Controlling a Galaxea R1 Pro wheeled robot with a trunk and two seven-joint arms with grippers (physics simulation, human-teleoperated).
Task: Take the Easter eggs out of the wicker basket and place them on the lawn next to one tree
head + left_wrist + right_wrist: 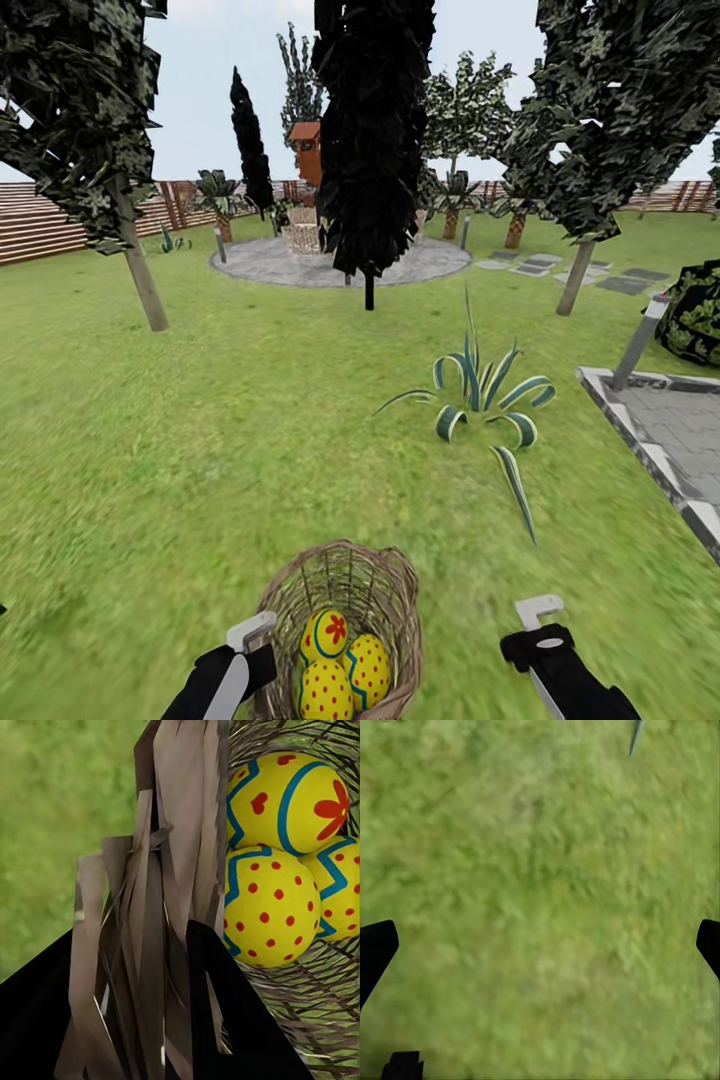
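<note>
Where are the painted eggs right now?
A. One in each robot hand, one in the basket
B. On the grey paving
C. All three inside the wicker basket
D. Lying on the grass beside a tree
C: the three Easter eggs sit together inside the wicker basket, whose rim the left gripper grips, while the right gripper hangs open over bare lawn.

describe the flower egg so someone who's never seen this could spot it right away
Start at the wicker basket held above the lawn, at the bottom of the head view beside the left end effector. Three yellow eggs sit inside it. The flower egg is the one nearest the spiky striped plant: it alone bears a red flower, while its neighbours show red dots.
</note>
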